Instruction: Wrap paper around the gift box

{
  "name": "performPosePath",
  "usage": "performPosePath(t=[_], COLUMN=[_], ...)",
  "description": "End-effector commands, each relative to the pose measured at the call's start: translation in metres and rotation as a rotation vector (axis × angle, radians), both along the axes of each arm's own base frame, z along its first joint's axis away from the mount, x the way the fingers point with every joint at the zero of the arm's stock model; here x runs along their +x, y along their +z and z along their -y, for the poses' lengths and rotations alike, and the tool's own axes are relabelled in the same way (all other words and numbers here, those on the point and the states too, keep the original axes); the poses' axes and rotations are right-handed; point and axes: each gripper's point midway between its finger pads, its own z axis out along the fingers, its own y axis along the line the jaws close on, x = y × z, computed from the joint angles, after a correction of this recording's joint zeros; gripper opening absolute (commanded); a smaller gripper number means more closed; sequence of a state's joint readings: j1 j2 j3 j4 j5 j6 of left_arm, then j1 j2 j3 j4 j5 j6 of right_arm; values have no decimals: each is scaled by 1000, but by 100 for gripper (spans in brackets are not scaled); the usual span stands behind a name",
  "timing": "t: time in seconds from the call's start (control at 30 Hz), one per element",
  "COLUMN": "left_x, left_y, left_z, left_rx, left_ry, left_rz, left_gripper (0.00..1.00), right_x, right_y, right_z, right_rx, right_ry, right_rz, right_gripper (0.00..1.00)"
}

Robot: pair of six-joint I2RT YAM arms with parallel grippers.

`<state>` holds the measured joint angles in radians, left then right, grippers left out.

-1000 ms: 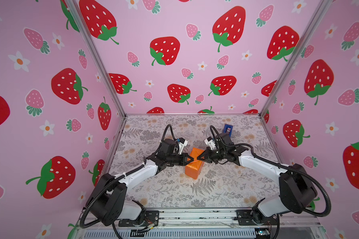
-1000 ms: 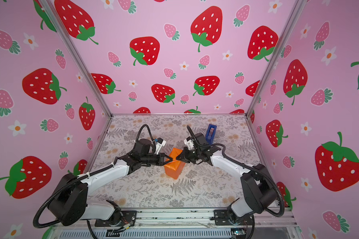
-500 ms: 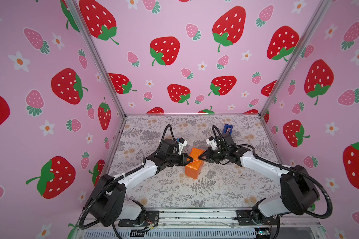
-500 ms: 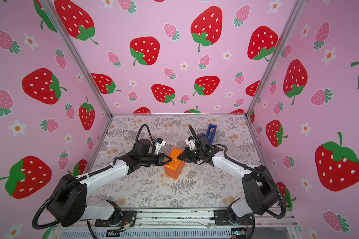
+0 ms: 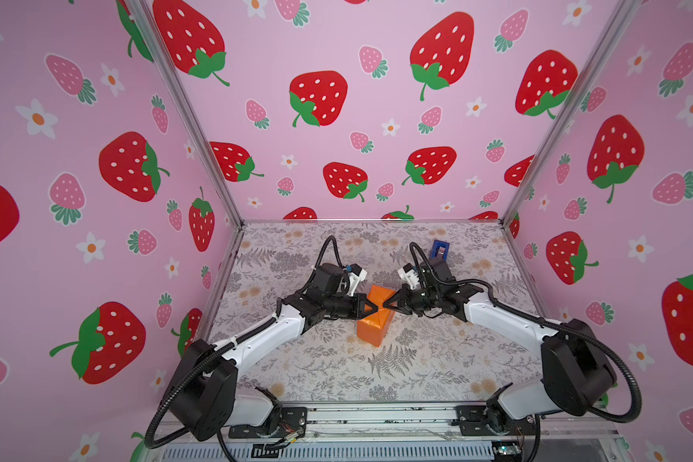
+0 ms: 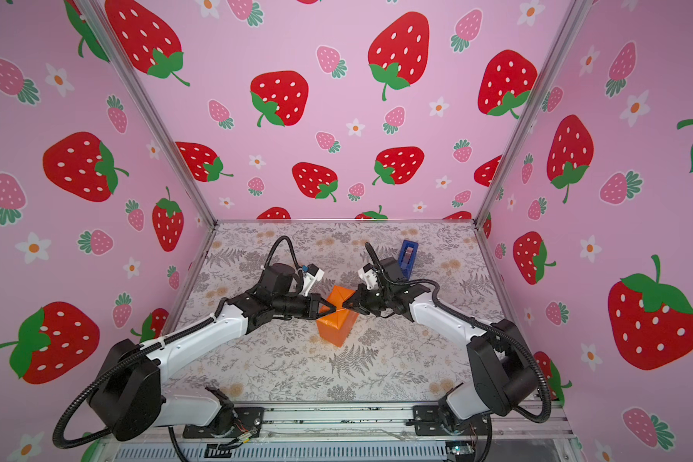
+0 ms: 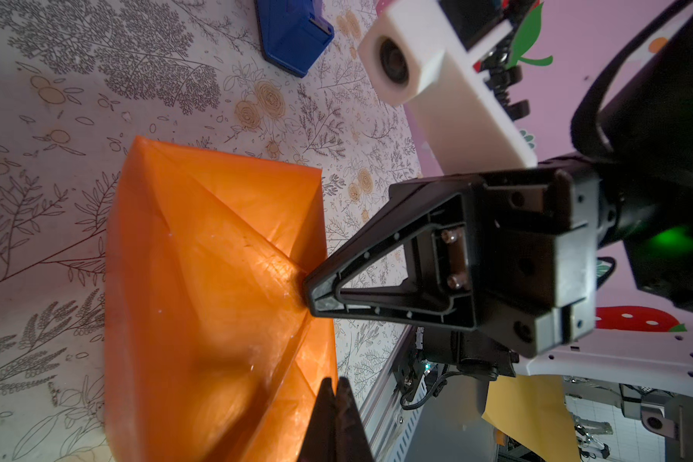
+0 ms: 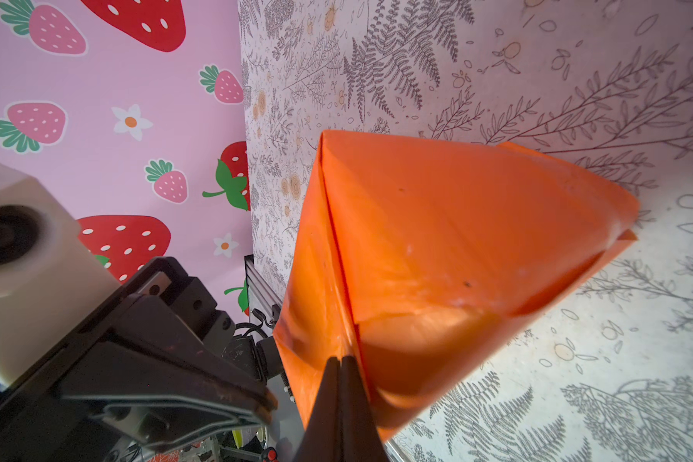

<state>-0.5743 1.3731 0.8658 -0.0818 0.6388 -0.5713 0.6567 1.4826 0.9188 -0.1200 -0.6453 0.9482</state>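
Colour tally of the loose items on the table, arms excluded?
Orange: 1, the paper, folded up into a parcel
Blue: 1, the tape dispenser
Black: 0 in view; no bare gift box shows
Total: 2

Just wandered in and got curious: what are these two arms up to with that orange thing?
They are gift-wrapping. An orange paper parcel sits on the table, already folded around its contents, so no box shows. The left arm and right arm reach in from either side, jaws shut, tips meeting on the folds on top. A blue tape dispenser stands untouched behind the right arm.
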Motion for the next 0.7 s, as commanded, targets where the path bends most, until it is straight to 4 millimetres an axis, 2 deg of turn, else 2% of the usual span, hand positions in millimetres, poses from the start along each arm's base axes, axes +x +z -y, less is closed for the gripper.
performPosePath(t=[0.0,0.17,0.5,0.6,0.67], left_x=[7,13,3,0,-2], left_y=[9,-8,-38,-44,-46], left_z=[5,3,-1,-4,-6], left_rx=[3,55,88,109,117], left_ry=[3,22,16,17,17], left_rz=[5,-8,-75,-83,-87], left_gripper=[0,0,0,0,0], right_x=[-11,-11,-10,-8,0], right_y=[-32,-31,-28,-19,-6], right_z=[18,19,18,17,18], right_rx=[-107,-105,-103,-93,-80], right_ry=[-34,-37,-39,-44,-61], right_rz=[-84,-82,-76,-58,-19], right_gripper=[0,0,0,0,3])
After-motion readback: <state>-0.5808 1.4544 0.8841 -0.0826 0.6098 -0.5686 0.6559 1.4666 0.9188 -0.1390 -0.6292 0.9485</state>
